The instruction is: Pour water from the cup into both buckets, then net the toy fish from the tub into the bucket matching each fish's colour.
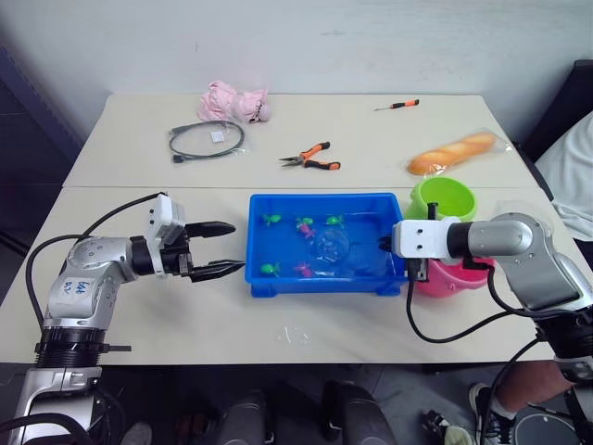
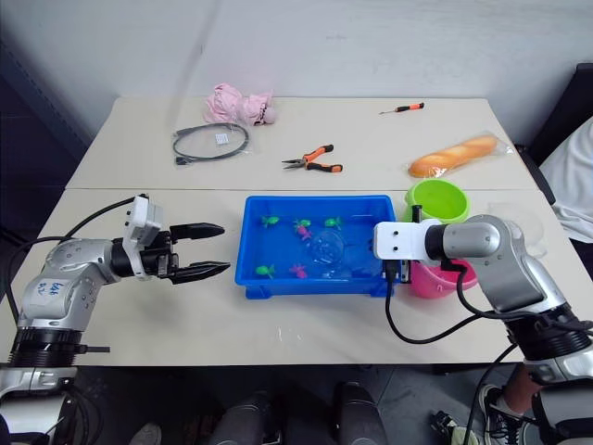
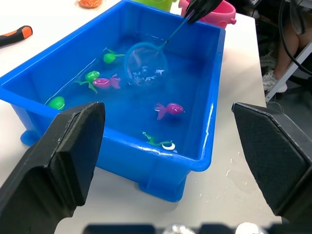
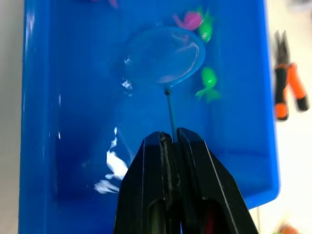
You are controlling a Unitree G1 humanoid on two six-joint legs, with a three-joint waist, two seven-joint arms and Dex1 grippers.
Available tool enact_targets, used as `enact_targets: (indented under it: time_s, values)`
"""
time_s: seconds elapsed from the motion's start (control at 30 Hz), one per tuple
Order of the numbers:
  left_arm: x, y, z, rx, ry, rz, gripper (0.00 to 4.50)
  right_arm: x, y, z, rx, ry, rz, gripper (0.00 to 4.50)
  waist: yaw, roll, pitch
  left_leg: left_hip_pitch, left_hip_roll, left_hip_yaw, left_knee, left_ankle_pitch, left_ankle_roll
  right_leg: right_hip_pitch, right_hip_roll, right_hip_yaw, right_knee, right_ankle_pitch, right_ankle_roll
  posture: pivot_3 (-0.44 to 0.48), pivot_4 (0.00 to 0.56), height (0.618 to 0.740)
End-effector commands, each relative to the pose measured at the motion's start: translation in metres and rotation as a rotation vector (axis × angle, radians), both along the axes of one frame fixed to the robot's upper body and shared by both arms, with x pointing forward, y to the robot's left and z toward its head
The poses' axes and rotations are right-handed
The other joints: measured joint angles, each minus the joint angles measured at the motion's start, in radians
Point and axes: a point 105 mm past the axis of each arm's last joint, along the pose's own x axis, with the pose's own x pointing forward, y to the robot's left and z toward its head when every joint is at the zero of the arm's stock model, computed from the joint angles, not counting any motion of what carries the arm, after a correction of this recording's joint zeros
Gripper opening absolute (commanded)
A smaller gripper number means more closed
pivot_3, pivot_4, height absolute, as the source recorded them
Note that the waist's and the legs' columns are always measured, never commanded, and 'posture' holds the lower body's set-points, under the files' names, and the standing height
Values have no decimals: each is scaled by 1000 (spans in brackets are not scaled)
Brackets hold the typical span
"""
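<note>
The blue tub [image 1: 315, 279] sits mid-table with water in it. Several tiny pink and green toy fish float there, such as a pink one [image 3: 169, 109] and a green one [image 3: 160, 143]. My right gripper [image 1: 389, 246] is at the tub's right end, shut on the net's thin handle [image 4: 170, 119]. The net's blue hoop [image 4: 165, 61] dips into the water near the middle, with no fish seen in the mesh. The green bucket [image 1: 443, 197] and pink bucket [image 1: 451, 279] stand right of the tub. A clear cup [image 2: 515, 218] shows faintly beside them. My left gripper [image 1: 236, 247] hangs open just left of the tub.
At the back of the table lie orange-handled pliers [image 1: 310, 158], a small screwdriver [image 1: 397, 105], a coiled black cable [image 1: 206, 141], a pink soft toy [image 1: 233, 102] and a wrapped bread loaf [image 1: 454, 153]. A person [image 1: 570, 171] sits at the right edge.
</note>
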Motion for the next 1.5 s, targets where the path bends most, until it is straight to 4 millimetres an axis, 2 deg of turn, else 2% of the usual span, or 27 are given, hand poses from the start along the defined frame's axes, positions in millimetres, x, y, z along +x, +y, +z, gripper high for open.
enact_targets:
  time_s: [0.03, 0.1, 0.17, 0.3, 0.47, 0.67, 0.77, 0.9, 1.0, 1.1, 1.2, 1.3, 1.4, 1.5]
  values:
    - [1, -1, 12, 8, -51, -26, 4458, 0, 15, 5, 31, 5, 45, 0, -3, 0, 0, 0, 0, 0, 0, 0, 0, 0, 0, 0, 0, 0, 0, 0, 150, 740]
    - [3, 1, 13, 14, -56, -20, 4458, -1, 26, 3, 76, 50, 62, 0, -7, 0, 0, 0, 0, 0, 0, 0, 0, 0, 0, 0, 0, 0, 0, 0, 150, 740]
    - [4, 1, 13, 21, -59, -20, 4458, -2, 27, -2, 71, 110, 41, 0, -9, 0, 0, 0, 0, 0, 0, 0, 0, 0, 0, 0, 1, 0, 0, 0, 150, 740]
    - [5, 2, 12, 28, -61, -26, 4458, -6, 43, 8, 232, 263, -29, 0, -10, 0, 0, 0, 0, 0, 0, 0, 0, 0, 0, 0, 1, 0, 0, 0, 150, 740]
    - [7, 2, 13, 27, -69, -26, 4458, -7, 38, 12, 282, 367, -124, 0, -7, 0, 0, 0, 0, -1, 0, 0, 0, 0, 0, -1, 1, 0, 0, 0, 150, 740]
    - [10, 2, 16, 4, -78, -17, 4458, -9, 25, 39, 438, 413, -188, 0, -9, 0, 0, -2, -1, -2, 0, 0, 0, 0, -1, -2, 1, 0, 0, 0, 150, 740]
    - [8, -2, 19, 11, -89, -40, 4458, -18, 13, 48, 476, 381, -167, 0, -7, 0, 0, -2, 0, -2, 0, -1, 0, -1, -1, -2, 0, 0, 0, 0, 150, 740]
    - [9, -10, 30, -12, -108, -56, 4458, -34, -1, 50, 526, 351, -155, 0, 3, 0, 0, -2, -1, -4, 0, -1, 0, 0, -1, -4, -1, 0, 0, 0, 150, 740]
    - [3, -32, 39, -20, -113, -156, 4458, -49, -24, 47, 589, 321, -244, 0, 15, 0, 0, -3, -1, -3, 0, -1, 0, 0, -1, -4, 0, 0, 1, 0, 150, 740]
    - [3, -42, 47, -47, -121, -192, 4458, -61, -34, 47, 613, 299, -283, 0, 22, 0, 0, -3, -1, -4, 0, -1, 0, 0, -1, -4, -1, 0, 1, 0, 150, 740]
    - [3, -60, 54, -70, -126, -264, 4458, -79, -55, 55, 691, 252, -380, 0, 31, 0, 0, -3, -2, -4, 0, -1, 1, 0, -1, -4, -1, 1, 1, 0, 150, 740]
    - [2, -69, 55, -72, -123, -305, 4458, -91, -67, 60, 725, 220, -438, 0, 34, 0, 0, -3, -2, -3, 1, -1, 1, 0, 0, -4, -1, 1, 1, 0, 150, 740]
    - [0, -80, 54, -60, -126, -356, 4458, -107, -88, 66, 748, 175, -535, 0, 39, 0, 0, -3, -1, -3, 1, -1, 1, 1, 1, -3, -1, 1, 1, 0, 150, 740]
    - [2, -88, 56, -84, -127, -385, 4458, -125, -120, 71, 738, 81, -682, 0, 44, 0, 0, -3, -1, -3, 1, -1, 1, 1, 1, -3, -2, 1, 2, 0, 150, 740]
